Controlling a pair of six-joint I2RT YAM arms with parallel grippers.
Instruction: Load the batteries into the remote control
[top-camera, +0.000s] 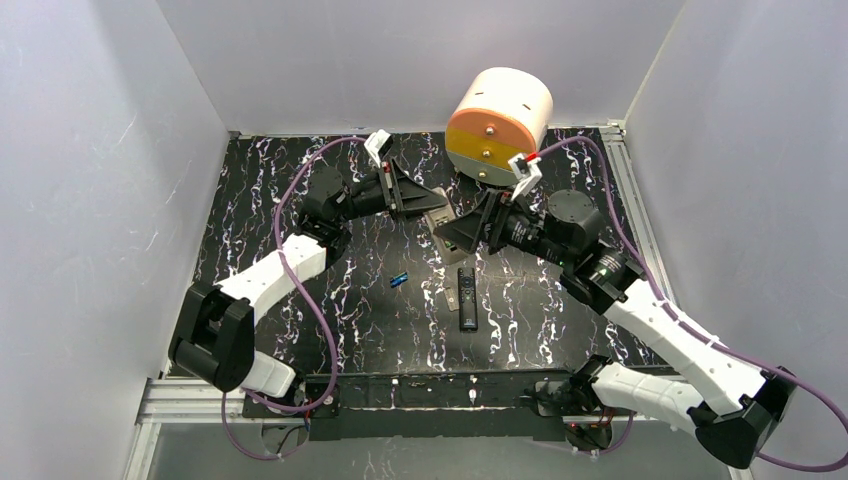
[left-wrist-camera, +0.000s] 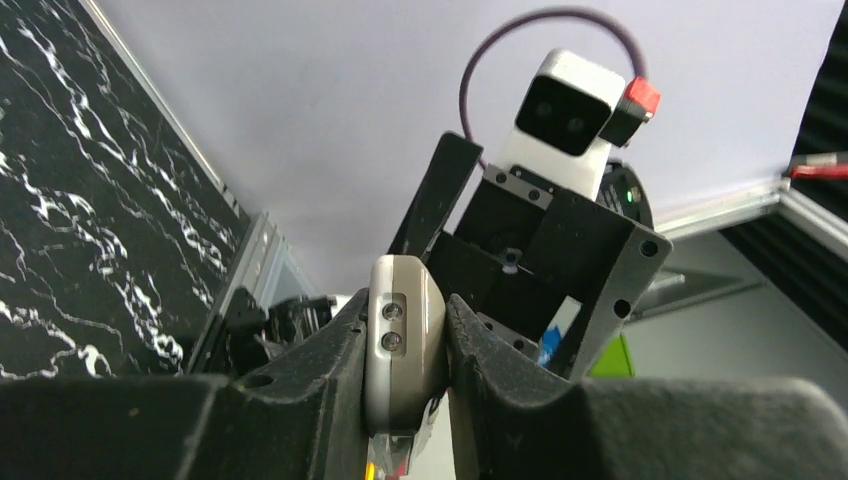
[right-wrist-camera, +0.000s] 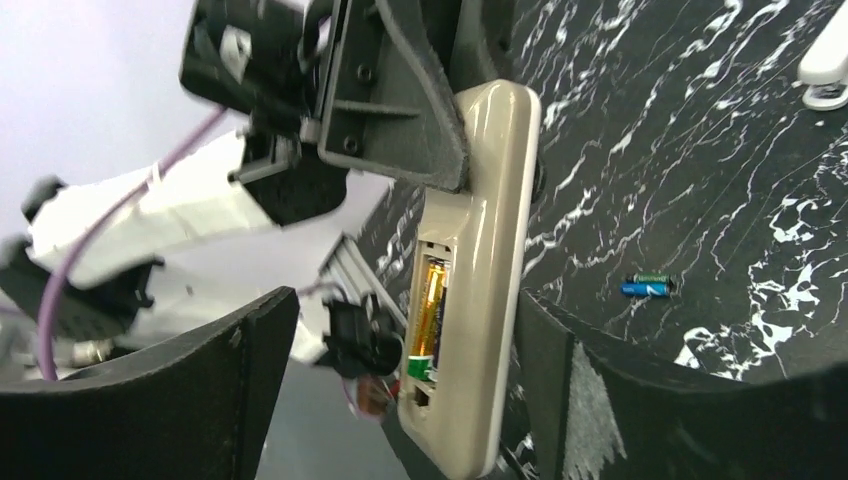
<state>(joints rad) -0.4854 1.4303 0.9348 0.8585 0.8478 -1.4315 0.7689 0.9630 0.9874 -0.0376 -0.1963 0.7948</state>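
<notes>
The remote control (right-wrist-camera: 487, 200) is held up off the table, greyish-tan back toward the right wrist camera. My left gripper (left-wrist-camera: 405, 330) is shut on its upper end (left-wrist-camera: 405, 300). Its battery bay is open, and one battery (right-wrist-camera: 430, 305), gold-orange with a green end, lies inside. My right gripper (right-wrist-camera: 408, 300) stands open around the remote's lower end, with a wide gap on its left side. The blue battery (right-wrist-camera: 647, 287) lies loose on the black marbled table (top-camera: 260, 220); from above this battery (top-camera: 399, 279) is left of the black remote. Both grippers (top-camera: 415, 195) (top-camera: 465, 232) meet above mid-table.
A slim black remote (top-camera: 467, 298) lies at mid-table, below the grippers. A big round white, orange and yellow drum (top-camera: 497, 125) stands at the back. A small white object (right-wrist-camera: 825, 60) shows at the upper right of the right wrist view. White walls enclose the table.
</notes>
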